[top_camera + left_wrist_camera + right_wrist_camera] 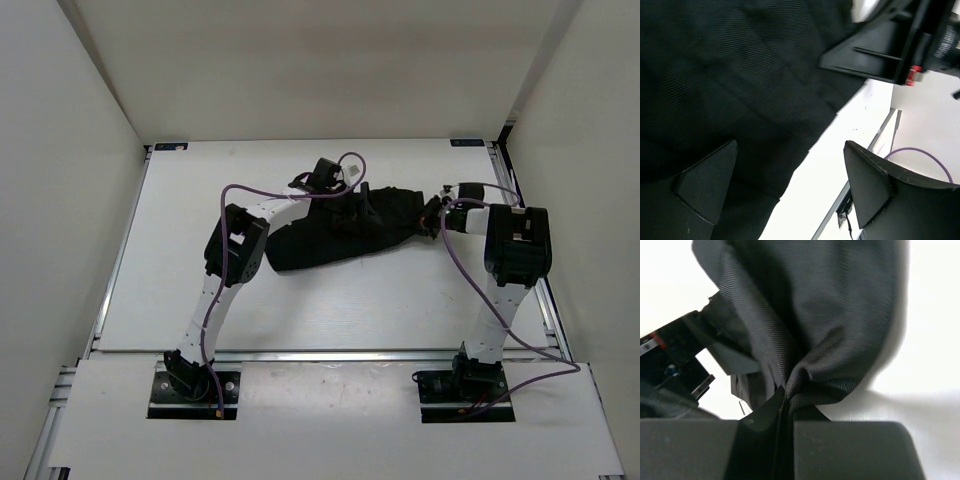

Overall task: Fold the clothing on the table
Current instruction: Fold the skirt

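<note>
Two arms reach over the black clothing (340,240), bunched on the table (180,300).
Right gripper (785,402) pinches a fold at its right end, jaws pressed together; left gripper (790,170) hangs over its far side, jaws spread wide.

White walls (300,60) stand on three sides — a small black tab (170,146) marks each far corner.

Crumpled black fabric garment (335,240) lies mid-frame on white rectangular tabletop (180,260), left gripper (358,205) over it, right gripper (436,216) at its right end.
</note>
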`<state>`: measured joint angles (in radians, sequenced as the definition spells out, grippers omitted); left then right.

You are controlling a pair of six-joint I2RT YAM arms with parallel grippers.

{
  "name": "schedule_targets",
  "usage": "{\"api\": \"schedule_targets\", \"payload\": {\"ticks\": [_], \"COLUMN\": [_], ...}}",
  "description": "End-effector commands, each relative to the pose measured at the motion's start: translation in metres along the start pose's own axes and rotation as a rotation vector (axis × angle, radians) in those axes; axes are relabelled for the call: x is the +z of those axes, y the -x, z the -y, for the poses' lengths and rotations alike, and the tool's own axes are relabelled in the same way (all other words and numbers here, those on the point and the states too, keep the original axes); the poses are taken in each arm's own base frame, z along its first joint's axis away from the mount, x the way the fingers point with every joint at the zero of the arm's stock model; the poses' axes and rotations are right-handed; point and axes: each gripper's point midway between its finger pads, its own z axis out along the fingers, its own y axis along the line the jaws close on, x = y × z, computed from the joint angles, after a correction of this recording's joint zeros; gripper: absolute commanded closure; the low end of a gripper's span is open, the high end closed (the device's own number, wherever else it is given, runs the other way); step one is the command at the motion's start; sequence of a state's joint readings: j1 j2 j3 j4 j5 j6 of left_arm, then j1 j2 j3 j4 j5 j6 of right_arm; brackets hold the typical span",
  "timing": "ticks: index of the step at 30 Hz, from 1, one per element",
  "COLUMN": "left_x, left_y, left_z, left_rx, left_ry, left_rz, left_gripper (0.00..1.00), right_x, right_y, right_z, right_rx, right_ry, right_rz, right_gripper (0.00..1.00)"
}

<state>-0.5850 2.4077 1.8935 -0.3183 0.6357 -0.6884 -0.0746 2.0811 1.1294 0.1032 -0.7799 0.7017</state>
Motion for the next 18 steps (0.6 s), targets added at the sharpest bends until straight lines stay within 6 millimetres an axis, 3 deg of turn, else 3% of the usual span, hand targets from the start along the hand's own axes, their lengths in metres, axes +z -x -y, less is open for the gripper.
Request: {"api": "schedule_targets", "payload": {"ticks": [1,4,5,6,9,11,13,18], "left_x": [-0.029,-0.051,-0.054,-0.068,-0.092,-0.101,-0.112,-0.119], "left_y": [0.022,0.027,0.019,0.028,0.021,0.012,0.003,-0.023], "left_z": [0.036,0.042,0.028,0.04,0.037,0.014,0.003,-0.042], "left_rx": [0.051,0.052,0.004,0.024,0.001,-0.048,-0.072,-0.13], "left_ry": [-0.052,-0.056,-0.04,-0.07,-0.076,-0.031,-0.007,0.15], "left_rz": [0.07,0.136,0.133,0.184,0.255,0.289,0.291,0.263], "left_gripper": [0.02,0.01,0.01,0.01,0.01,0.01,0.01,0.01], "right_x": [-0.037,-0.058,-0.065,-0.07,-0.083,-0.092,-0.096,-0.106], "right_y": [0.019,0.024,0.026,0.023,0.025,0.03,0.033,0.048], "right_z": [-0.02,-0.026,-0.028,-0.029,-0.024,-0.018,-0.012,-0.026], "right_rx": [-0.084,-0.098,-0.119,-0.134,-0.196,-0.204,-0.233,-0.369], "right_ry": [0.006,0.001,0.004,-0.005,-0.048,-0.064,-0.086,-0.1], "right_rz": [0.095,0.125,0.134,0.125,0.133,0.143,0.139,0.162], "right_gripper": [1.0,1.0,1.0,1.0,1.0,1.0,1.0,1.0]}}
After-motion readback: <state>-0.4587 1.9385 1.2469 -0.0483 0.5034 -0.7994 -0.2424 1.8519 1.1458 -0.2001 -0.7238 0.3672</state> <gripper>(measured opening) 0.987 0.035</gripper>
